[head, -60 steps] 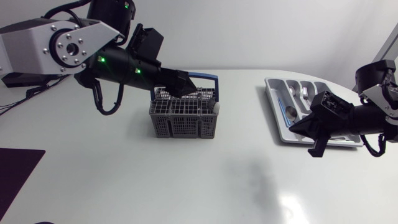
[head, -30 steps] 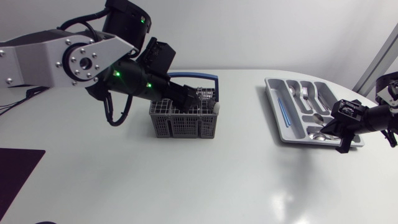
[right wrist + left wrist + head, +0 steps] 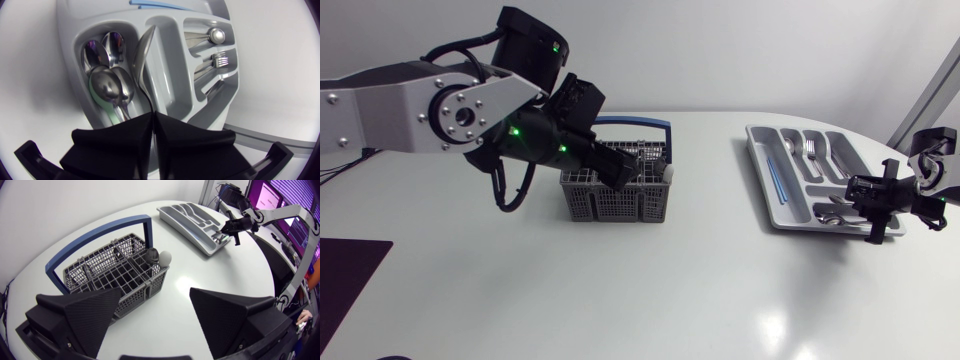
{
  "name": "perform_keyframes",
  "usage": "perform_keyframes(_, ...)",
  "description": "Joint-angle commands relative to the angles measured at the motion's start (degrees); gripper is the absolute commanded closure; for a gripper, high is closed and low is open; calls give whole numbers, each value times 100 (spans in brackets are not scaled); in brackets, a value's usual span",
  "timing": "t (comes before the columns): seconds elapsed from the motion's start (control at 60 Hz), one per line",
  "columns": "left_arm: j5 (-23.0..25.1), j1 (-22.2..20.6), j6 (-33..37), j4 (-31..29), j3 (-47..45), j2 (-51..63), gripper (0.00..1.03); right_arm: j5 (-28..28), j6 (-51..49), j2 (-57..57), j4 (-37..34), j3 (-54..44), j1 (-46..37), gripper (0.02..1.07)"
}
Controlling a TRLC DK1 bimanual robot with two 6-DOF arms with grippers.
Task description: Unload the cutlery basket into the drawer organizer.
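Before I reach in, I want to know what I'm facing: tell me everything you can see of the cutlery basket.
The cutlery basket is grey plastic lattice, split into compartments, with a raised blue arched handle. It stands upright on the white table. A white round-ended piece and a dark one stand in a corner compartment. The open left gripper hangs over it; contact cannot be told.
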Motion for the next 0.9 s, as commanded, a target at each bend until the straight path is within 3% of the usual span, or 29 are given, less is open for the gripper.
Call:
perform_keyframes(0.0, -29, 26, 152, 30, -143, 3, 7, 157, -300, 170, 206, -207, -35, 89)
perform_keyframes(0.183, -29, 52, 179, 47, -205, -50, 6, 394, -247, -85, 329, -357, -17, 54)
perform_keyframes(0.333, -38, 61, 187, 47, -205, -68, 6, 394, 306, -683, 48, -374, 114, 37)
perform_keyframes(0.6, -56, 69, 258, 47, -240, -68, 5, 157, 2152, -2019, -1578, -304, 1134, 31)
perform_keyframes(0.883, -73, 69, 469, 161, -345, -68, 5, -28, 4393, -2327, -2923, 206, 2751, 31)
